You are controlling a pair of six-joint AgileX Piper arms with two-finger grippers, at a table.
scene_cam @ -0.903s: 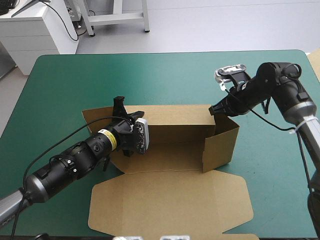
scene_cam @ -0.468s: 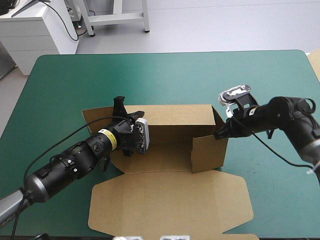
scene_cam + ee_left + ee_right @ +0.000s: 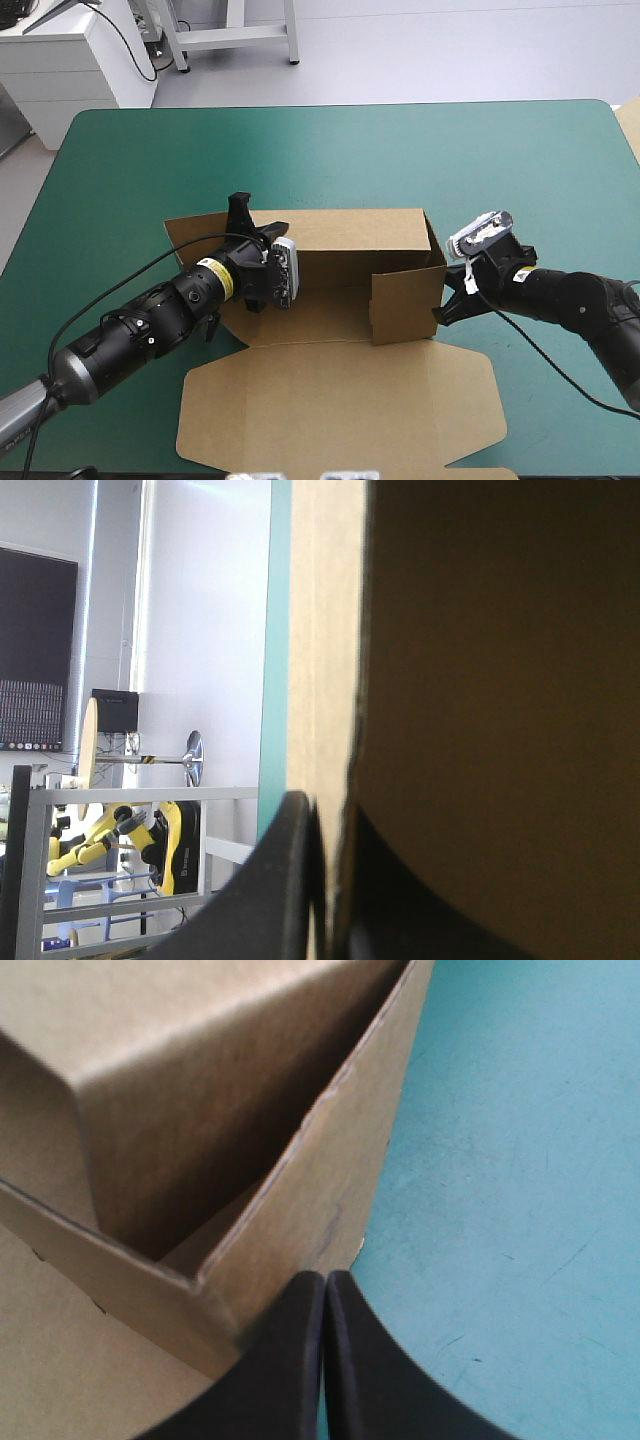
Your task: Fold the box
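My left gripper (image 3: pixel 327 815) is pinching the brown box (image 3: pixel 350 238) at its left wall. My right gripper (image 3: pixel 326 1282), fingers pressed together, is sitting against its right wall.

You have no legible text on the box (image 3: pixel 340 400); the yellow band (image 3: pixel 213 269) on the left arm (image 3: pixel 140 335) is too small to read.

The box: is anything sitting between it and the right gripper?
Nothing visible. The right gripper, shut, has its tip at the outer right wall of the box, with only teal-green cover beside it. The left gripper grips its left end.
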